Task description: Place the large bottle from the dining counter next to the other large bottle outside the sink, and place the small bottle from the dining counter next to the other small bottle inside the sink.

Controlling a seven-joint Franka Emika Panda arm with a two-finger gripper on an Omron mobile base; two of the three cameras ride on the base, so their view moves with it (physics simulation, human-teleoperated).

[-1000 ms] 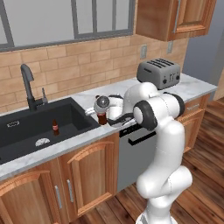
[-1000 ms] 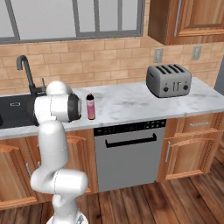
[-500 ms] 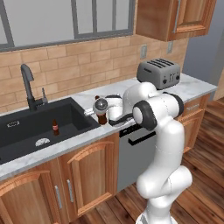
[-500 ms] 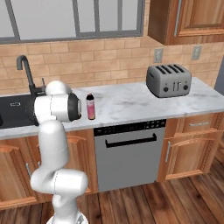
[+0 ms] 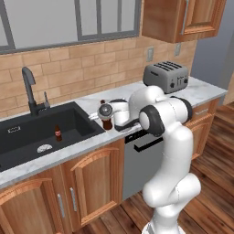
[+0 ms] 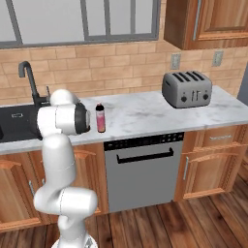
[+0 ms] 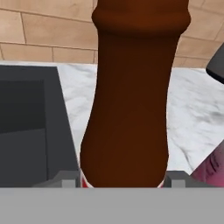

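Observation:
My gripper (image 5: 108, 118) is shut on a large dark-brown bottle (image 5: 107, 124), held upright over the marble counter just right of the sink (image 5: 27, 137). In the hand view the brown bottle (image 7: 129, 100) stands between my two fingertips (image 7: 63, 179). The other large bottle (image 6: 100, 117), pink with a dark cap, stands on the counter close by, and its side shows at the hand view's lower right (image 7: 214, 168). A small brown bottle (image 5: 58, 132) stands upright inside the sink. The dining counter and its small bottle are out of view.
A black faucet (image 5: 29, 89) rises behind the sink, whose drain (image 5: 44, 148) lies near the small bottle. A grey toaster (image 6: 187, 88) sits far right on the counter. The brick wall backs the counter, and a dishwasher (image 6: 143, 169) is below.
The gripper with the brown bottle has edged very slightly left and down. The pink bottle and the small bottle have not moved.

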